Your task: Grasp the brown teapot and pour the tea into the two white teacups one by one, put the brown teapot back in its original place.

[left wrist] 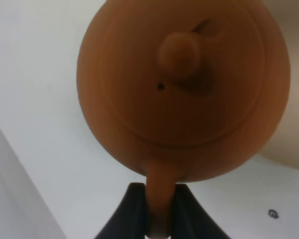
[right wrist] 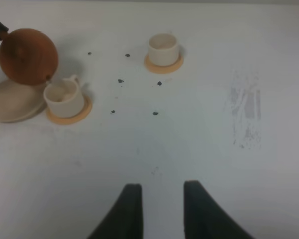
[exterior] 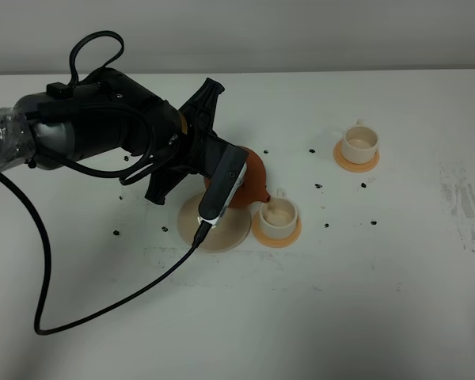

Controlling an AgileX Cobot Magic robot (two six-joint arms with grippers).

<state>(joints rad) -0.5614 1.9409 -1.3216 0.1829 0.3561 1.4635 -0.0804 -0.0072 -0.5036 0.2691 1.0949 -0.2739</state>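
Note:
My left gripper (left wrist: 158, 206) is shut on the loop handle of the brown teapot (exterior: 255, 176). The teapot is lifted and tipped, its spout over the near white teacup (exterior: 279, 215). The left wrist view shows the teapot's lid and knob (left wrist: 178, 54) filling the frame. The pale beige disc (exterior: 226, 231) lies under and beside the teapot. The second white teacup (exterior: 359, 143) stands farther right on its coaster. In the right wrist view the teapot (right wrist: 27, 56), both cups (right wrist: 64, 98) (right wrist: 163, 49) and the disc (right wrist: 12, 102) show. My right gripper (right wrist: 158, 194) is open and empty, away from them.
Each cup sits on a small orange coaster (exterior: 276, 234) (exterior: 356, 163). Small dark specks (exterior: 326, 225) are scattered on the white table. A black cable (exterior: 103, 309) trails from the left arm across the table's left side. Grey smudges (exterior: 459, 198) mark the right side.

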